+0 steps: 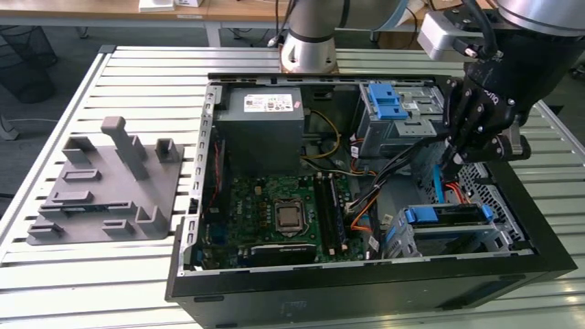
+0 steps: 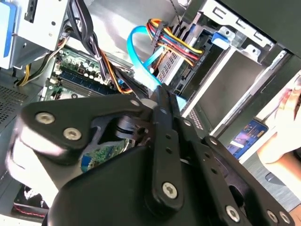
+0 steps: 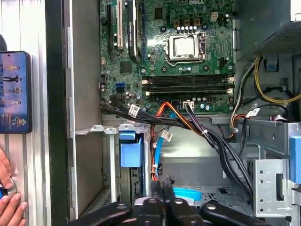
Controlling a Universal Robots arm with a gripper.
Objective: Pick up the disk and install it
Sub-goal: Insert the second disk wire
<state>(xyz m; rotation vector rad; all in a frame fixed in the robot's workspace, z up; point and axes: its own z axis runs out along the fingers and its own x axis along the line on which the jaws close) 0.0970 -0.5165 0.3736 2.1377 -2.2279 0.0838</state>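
Observation:
The disk (image 1: 445, 215) lies in the drive cage at the case's front corner on the exterior view's right, its blue frame facing up. The blue end of the disk (image 3: 130, 151) shows between the cage's metal rails in the first wrist view. The disk (image 2: 221, 38) also sits in the silver cage in the second wrist view. My gripper (image 1: 454, 159) hangs above the case, a little behind the disk and apart from it. Its black fingers (image 2: 161, 106) are nearly closed, with nothing between them. In the first wrist view the gripper (image 3: 164, 184) hovers over a light-blue data cable (image 3: 165, 137).
The open black computer case (image 1: 366, 281) holds a grey power-supply box (image 1: 265, 127), a green motherboard (image 1: 283, 212) and a second cage with a blue latch (image 1: 384, 101). Cable bundles (image 1: 402, 161) run below the gripper. A grey fixture (image 1: 101, 185) stands on the exterior view's left. A hand (image 3: 9, 205) and a phone (image 3: 14, 92) lie beside the case.

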